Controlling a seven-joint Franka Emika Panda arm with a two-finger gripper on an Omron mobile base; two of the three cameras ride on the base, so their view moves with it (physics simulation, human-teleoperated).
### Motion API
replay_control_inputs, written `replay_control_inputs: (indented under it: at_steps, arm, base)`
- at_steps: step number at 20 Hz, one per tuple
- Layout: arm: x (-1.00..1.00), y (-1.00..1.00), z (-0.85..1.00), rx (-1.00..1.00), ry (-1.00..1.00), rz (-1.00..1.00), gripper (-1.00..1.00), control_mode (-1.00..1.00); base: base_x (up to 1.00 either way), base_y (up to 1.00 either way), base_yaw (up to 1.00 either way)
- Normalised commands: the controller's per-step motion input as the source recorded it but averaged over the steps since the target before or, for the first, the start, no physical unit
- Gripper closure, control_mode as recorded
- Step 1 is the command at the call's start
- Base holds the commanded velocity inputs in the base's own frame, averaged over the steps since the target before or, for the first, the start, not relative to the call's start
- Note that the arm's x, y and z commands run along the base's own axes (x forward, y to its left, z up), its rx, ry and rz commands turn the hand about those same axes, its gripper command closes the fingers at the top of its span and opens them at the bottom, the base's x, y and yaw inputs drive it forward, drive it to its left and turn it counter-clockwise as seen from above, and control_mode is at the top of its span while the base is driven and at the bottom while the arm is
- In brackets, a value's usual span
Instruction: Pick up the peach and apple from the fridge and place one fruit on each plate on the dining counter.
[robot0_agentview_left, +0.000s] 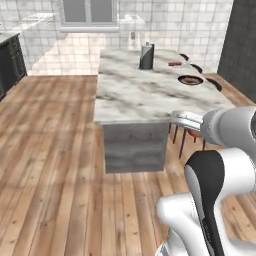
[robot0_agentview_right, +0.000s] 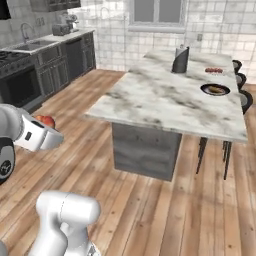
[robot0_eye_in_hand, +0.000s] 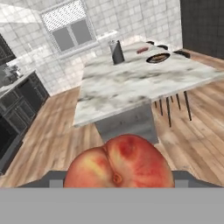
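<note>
Orange-red and yellow-blushed, the peach (robot0_eye_in_hand: 117, 162) sits clamped between the fingers of the gripper (robot0_eye_in_hand: 117, 177), large at the bottom of the hand view; in the right base view it (robot0_agentview_right: 45, 121) peeks out red behind the white hand, held above the wooden floor (robot0_agentview_left: 55, 150) well short of the dining counter (robot0_agentview_left: 145, 92). That marbled island stands ahead with its near short edge facing the robot. Along its far right edge lies a dark plate (robot0_agentview_left: 190, 79) with something brownish on it, and beyond that, nearer the far corner, a second, paler plate (robot0_agentview_left: 175, 63) holding something red. A dark upright cylinder (robot0_agentview_left: 146, 56) stands near the far edge. Stools (robot0_agentview_left: 192, 137) line the counter's right side.
</note>
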Motion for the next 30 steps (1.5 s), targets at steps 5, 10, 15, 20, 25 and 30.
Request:
replay_control_inputs:
  at_steps: [5, 10, 15, 20, 25, 30]
  arm:
    - [0.0, 0.0, 0.0, 0.0, 0.0, 0.0, 1.0, 1.0]
    - [0.0, 0.0, 0.0, 0.0, 0.0, 0.0, 1.0, 1.0]
    - [0.0, 0.0, 0.0, 0.0, 0.0, 0.0, 1.0, 1.0]
    - [0.0, 0.0, 0.0, 0.0, 0.0, 0.0, 1.0, 1.0]
    - [0.0, 0.0, 0.0, 0.0, 0.0, 0.0, 1.0, 1.0]
    - [0.0, 0.0, 0.0, 0.0, 0.0, 0.0, 1.0, 1.0]
  base:
    - [0.49, -1.0, 0.03]
    - [0.38, -1.0, 0.1]
    - [0.32, -1.0, 0.12]
    - [0.35, -1.0, 0.17]
    - [0.37, -1.0, 0.2]
    - [0.48, -1.0, 0.21]
